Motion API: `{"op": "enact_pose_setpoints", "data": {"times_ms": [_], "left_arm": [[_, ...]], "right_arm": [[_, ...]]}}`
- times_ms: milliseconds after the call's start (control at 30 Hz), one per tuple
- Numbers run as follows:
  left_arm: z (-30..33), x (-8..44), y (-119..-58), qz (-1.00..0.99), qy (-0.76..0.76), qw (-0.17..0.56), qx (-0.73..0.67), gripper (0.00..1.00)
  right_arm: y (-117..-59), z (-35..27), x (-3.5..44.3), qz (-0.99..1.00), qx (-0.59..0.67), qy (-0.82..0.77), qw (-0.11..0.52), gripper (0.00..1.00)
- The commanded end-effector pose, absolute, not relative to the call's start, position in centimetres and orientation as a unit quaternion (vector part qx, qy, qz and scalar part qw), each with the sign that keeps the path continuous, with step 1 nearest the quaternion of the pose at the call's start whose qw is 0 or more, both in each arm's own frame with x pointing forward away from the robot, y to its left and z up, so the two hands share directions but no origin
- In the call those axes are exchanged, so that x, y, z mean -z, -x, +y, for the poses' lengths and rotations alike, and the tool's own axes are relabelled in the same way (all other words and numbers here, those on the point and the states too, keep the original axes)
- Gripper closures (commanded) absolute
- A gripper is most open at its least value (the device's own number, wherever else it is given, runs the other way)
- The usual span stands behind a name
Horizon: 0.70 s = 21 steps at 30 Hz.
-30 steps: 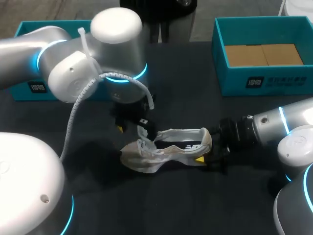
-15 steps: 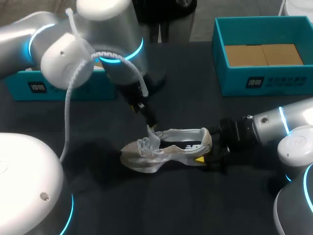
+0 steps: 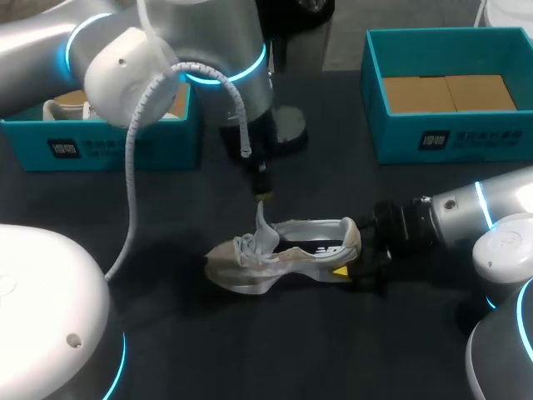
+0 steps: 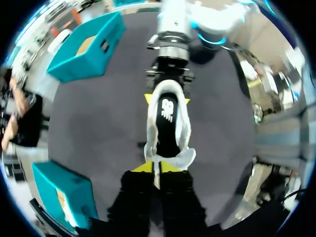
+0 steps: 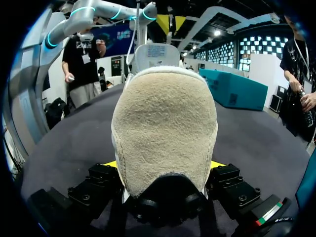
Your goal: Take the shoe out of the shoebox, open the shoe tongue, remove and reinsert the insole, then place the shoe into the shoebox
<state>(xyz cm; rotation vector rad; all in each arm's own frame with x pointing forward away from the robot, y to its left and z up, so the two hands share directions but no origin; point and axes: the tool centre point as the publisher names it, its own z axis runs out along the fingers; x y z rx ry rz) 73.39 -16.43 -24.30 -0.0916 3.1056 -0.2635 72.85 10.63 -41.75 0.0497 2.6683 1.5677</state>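
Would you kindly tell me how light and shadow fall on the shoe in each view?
Head view: shoe pale against the dark table, faint shadow beside it. Left wrist view: evenly lit, no glare. Right wrist view: heel evenly lit too.

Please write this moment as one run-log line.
step: open tongue | left gripper: shut on tongue | right gripper: shut on shoe heel | shoe: on table | insole: inside
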Motion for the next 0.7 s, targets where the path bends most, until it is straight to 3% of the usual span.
{"op": "enact_pose_setpoints", "data": {"times_ms": [33, 700], "left_arm": [[-17.9, 24.6, -73.5, 0.996, -0.011, 0.006, 0.085, 1.0], [-21.0, 30.0, -72.3, 0.992, -0.074, -0.05, 0.085, 1.0]], "right_arm": [[-72.8, 10.8, 41.7, 0.862, -0.505, -0.016, 0.024, 1.0], [-72.8, 10.8, 41.7, 0.862, -0.505, -0.016, 0.024, 1.0]]}}
